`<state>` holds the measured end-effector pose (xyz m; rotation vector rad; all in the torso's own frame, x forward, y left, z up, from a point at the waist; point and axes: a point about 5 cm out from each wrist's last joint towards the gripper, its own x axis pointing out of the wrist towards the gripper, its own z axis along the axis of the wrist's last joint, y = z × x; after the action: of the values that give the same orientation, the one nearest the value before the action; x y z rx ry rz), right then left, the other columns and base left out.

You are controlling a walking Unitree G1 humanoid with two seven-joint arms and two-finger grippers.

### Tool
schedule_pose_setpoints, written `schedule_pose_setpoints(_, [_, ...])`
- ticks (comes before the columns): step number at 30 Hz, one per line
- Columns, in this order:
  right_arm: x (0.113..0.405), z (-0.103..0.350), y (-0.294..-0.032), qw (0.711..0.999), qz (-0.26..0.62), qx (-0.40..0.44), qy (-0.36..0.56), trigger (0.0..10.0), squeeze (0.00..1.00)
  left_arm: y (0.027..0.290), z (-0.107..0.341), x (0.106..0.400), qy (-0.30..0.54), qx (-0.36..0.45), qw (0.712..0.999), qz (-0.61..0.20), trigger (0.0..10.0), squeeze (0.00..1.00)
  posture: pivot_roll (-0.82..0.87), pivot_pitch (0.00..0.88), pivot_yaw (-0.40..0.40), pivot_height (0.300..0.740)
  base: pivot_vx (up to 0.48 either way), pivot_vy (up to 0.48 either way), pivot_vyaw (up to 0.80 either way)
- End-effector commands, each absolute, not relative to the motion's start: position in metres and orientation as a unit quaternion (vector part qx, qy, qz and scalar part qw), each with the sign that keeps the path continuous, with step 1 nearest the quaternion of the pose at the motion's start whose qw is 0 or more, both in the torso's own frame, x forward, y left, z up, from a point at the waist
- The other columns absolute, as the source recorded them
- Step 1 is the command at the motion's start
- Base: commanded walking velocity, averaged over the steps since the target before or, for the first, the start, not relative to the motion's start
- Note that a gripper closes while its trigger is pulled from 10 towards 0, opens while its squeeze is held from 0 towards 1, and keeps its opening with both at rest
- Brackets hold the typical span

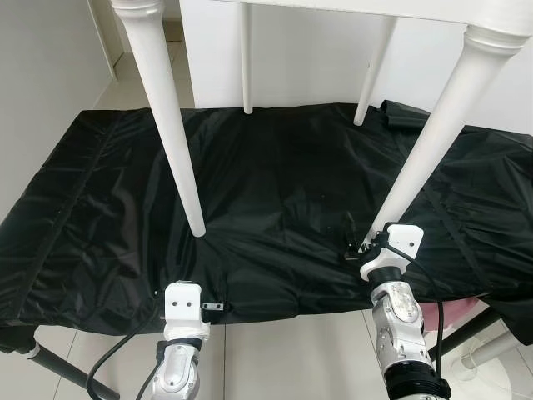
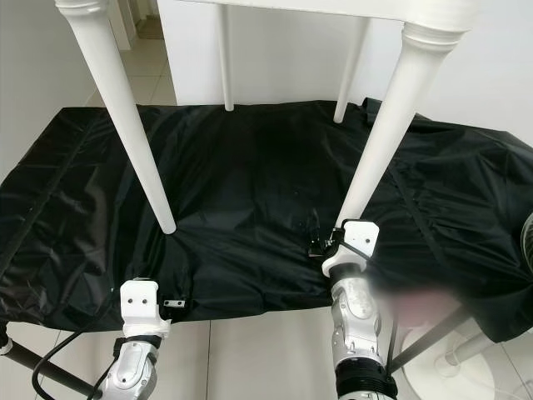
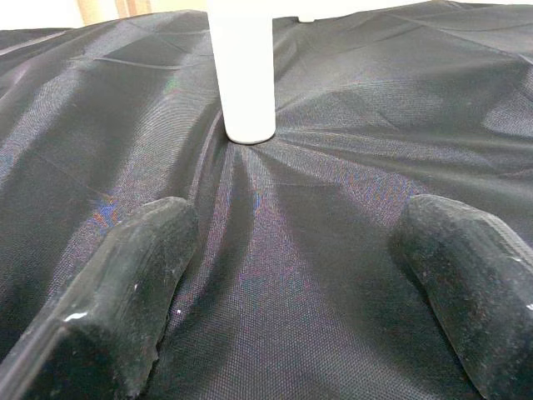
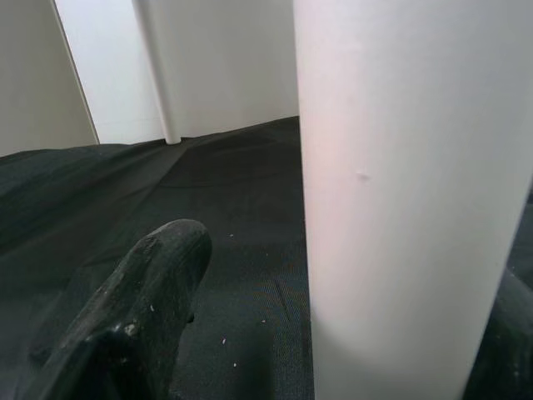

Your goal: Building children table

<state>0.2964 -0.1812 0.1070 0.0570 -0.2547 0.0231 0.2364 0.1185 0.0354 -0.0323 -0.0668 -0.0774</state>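
Children's table (image 1: 350, 8) standing upright on black fabric sheet (image 1: 275, 192): left gripper (image 3: 283, 275) spread wide, empty, short of near-left leg (image 1: 171, 125); right gripper (image 1: 366, 243) straddling near-right leg (image 1: 433, 125), closure indeterminate; legs appear rigid, smooth, likely slippery—best grasped low.

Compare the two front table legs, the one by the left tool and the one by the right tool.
The left front leg stands free on the black cloth, with the open left tool short of it. The right front leg has the right tool at its foot, one finger beside it. The left front leg slants one way, the right front leg the opposite way. Both are white, round, tapering, and rest on the cloth.
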Motion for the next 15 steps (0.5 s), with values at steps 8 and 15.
schedule_pose_setpoints(8, [0.3012, 0.1086, -0.1739, 0.991, 0.029, 0.034, -0.129, 10.0, 0.0, 0.0388, 0.3645, 0.3441, -0.266, -0.099, 0.897, -0.338, 10.0, 0.0, 0.11, 0.158, -0.037, 0.74, 0.0, 0.0, 0.0])
schedule_pose_setpoints(15, [0.3012, 0.1086, -0.1739, 0.991, 0.029, 0.034, -0.129, 10.0, 0.0, 0.0388, 0.3645, 0.3441, -0.266, -0.099, 0.897, -0.338, 10.0, 0.0, 0.11, 0.158, -0.037, 0.74, 0.0, 0.0, 0.0])
